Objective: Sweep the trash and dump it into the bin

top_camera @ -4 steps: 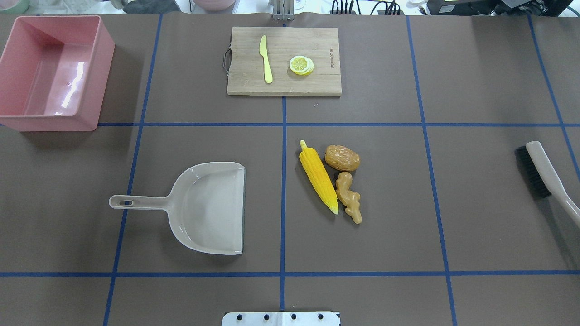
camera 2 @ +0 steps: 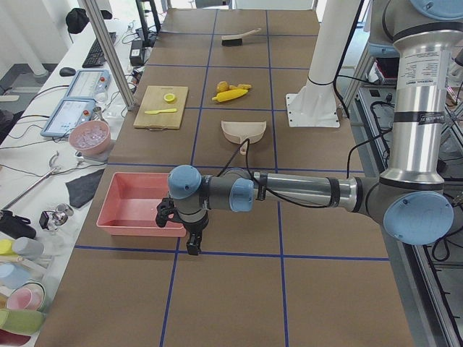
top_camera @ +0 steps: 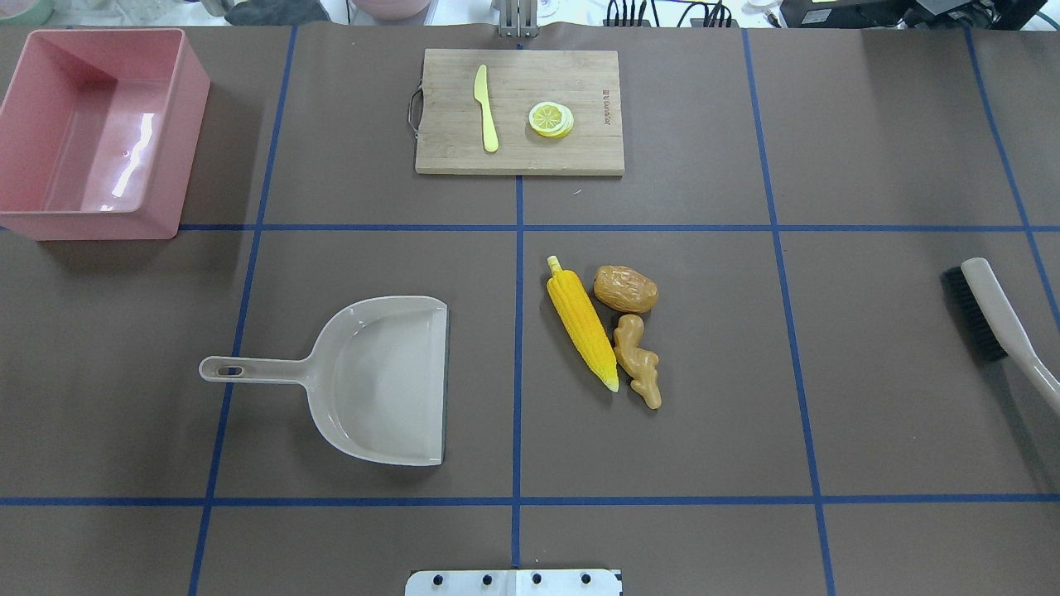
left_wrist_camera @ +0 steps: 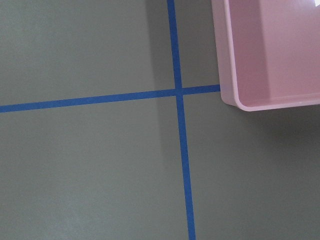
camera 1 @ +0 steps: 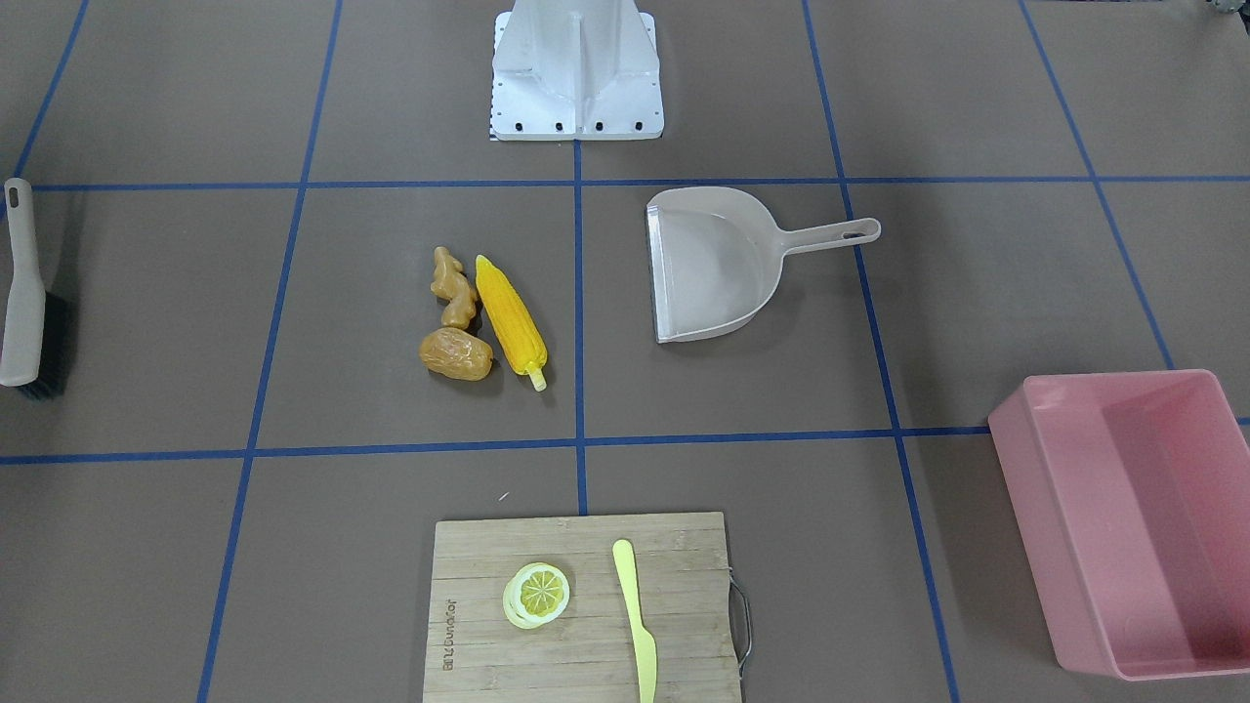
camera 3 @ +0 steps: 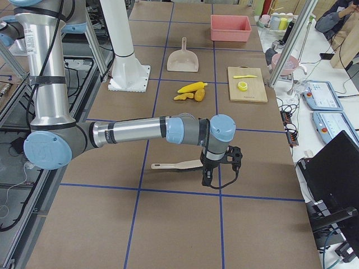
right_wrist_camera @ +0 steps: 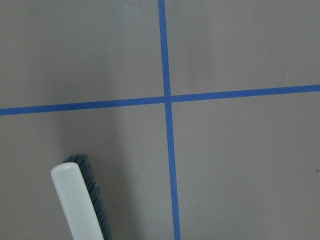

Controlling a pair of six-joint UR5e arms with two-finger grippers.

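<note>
From the front, corn (camera 1: 510,317), ginger (camera 1: 455,287) and potato (camera 1: 455,353) lie bunched mid-table, the pink bin (camera 1: 1050,547) well apart at a corner. From the left end, the left gripper (camera 2: 192,249) hangs beside the bin. From the right end, the right gripper (camera 3: 207,180) hangs near a brush (camera 3: 174,165). Both are open and empty.

Blue-taped brown table (top_camera: 869,124), pink bin (top_camera: 99,225), dustpan (top_camera: 381,381), trash (top_camera: 582,327), brush (top_camera: 990,314), cutting board (top_camera: 530,153)

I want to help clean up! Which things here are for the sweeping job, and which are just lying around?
For the job: corn cob, ginger root, potato, dustpan, brush, pink bin.

Just lying about: cutting board, knife, lemon slice.
</note>
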